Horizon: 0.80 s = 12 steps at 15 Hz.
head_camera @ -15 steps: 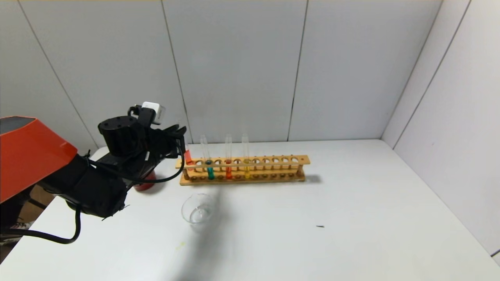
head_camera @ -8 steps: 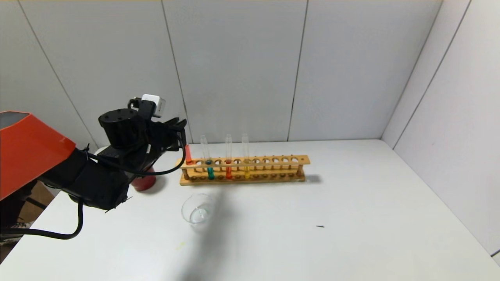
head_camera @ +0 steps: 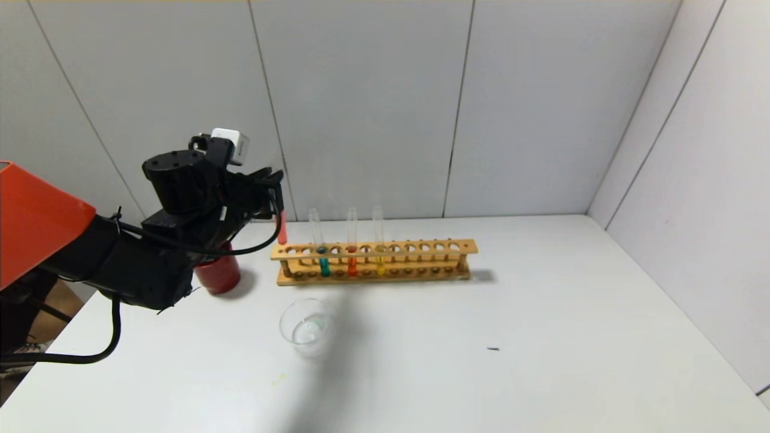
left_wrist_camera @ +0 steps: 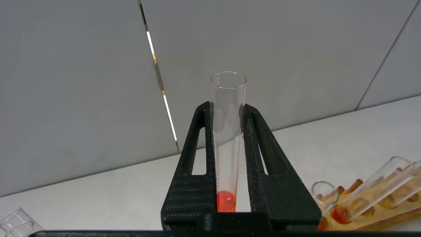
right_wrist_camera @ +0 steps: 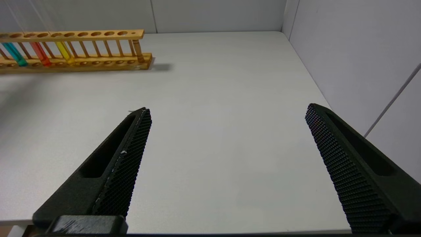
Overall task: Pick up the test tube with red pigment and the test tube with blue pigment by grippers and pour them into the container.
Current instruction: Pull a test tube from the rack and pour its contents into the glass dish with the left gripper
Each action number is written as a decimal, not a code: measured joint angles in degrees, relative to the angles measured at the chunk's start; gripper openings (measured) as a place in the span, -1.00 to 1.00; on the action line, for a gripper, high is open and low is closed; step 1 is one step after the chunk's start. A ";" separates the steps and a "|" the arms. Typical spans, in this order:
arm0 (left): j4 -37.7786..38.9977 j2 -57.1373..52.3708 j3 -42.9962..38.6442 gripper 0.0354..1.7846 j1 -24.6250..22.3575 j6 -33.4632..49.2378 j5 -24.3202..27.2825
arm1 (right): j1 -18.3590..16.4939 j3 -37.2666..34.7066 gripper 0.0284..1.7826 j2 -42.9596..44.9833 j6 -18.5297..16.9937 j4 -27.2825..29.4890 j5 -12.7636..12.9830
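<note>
My left gripper (head_camera: 274, 195) is shut on the test tube with red pigment (head_camera: 281, 228) and holds it upright, clear above the left end of the wooden rack (head_camera: 421, 248). In the left wrist view the tube (left_wrist_camera: 227, 131) stands between the two black fingers, red liquid at its bottom. The test tube with blue pigment (head_camera: 323, 264) stands in the rack; it also shows in the right wrist view (right_wrist_camera: 14, 54). The clear glass container (head_camera: 305, 328) sits on the table in front of the rack. My right gripper (right_wrist_camera: 227, 113) is open and empty over the table's right side, out of the head view.
A dark red cup (head_camera: 218, 273) stands left of the rack, under my left arm. Tubes with orange-red (head_camera: 352, 264) and yellow (head_camera: 379, 263) liquid stay in the rack. Grey walls close in at the back and right. A small dark speck (head_camera: 493, 348) lies on the table.
My left gripper has risen and moved slightly left, lifting the red-pigment tube out of the rack's left end. The cup behind the arm shows more.
</note>
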<state>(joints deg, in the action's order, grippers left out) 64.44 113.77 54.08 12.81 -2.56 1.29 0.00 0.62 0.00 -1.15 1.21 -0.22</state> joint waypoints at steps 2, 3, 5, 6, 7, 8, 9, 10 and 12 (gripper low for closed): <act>-0.06 -0.73 0.02 -0.69 0.06 0.00 -0.04 | 0.00 0.00 0.92 0.00 0.02 0.02 0.00; -0.09 -1.15 -0.20 -0.69 0.11 0.02 -0.09 | 0.00 0.00 0.92 0.00 0.00 0.00 -0.02; -0.85 -2.47 -1.18 -0.69 0.11 0.02 -0.11 | 0.00 0.00 0.92 0.00 0.00 0.00 -0.02; -1.57 -3.41 -1.96 -0.69 0.11 0.02 -0.28 | 0.00 0.00 0.92 0.00 0.00 0.02 -0.02; -2.27 -4.43 -3.00 -0.69 0.11 0.00 -0.30 | 0.00 0.00 0.92 0.00 0.00 0.00 -0.02; -2.93 -5.40 -4.50 -0.69 0.13 -0.20 -0.37 | 0.00 0.00 0.92 0.00 0.02 0.00 0.00; -3.22 -6.28 -5.92 -0.69 0.24 -0.52 -0.41 | 0.00 0.00 0.92 0.00 0.00 0.00 0.00; -3.74 -7.28 -7.25 -0.69 0.30 -0.91 -0.67 | 0.00 0.00 0.92 0.00 0.00 0.00 0.00; -5.53 -9.47 -9.87 -0.69 0.50 -2.61 -1.84 | 0.00 0.00 0.92 0.00 0.00 0.00 -0.02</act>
<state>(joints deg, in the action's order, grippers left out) 58.90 104.30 44.20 13.31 -5.17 -0.55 0.00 0.62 0.00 -1.15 1.21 -0.24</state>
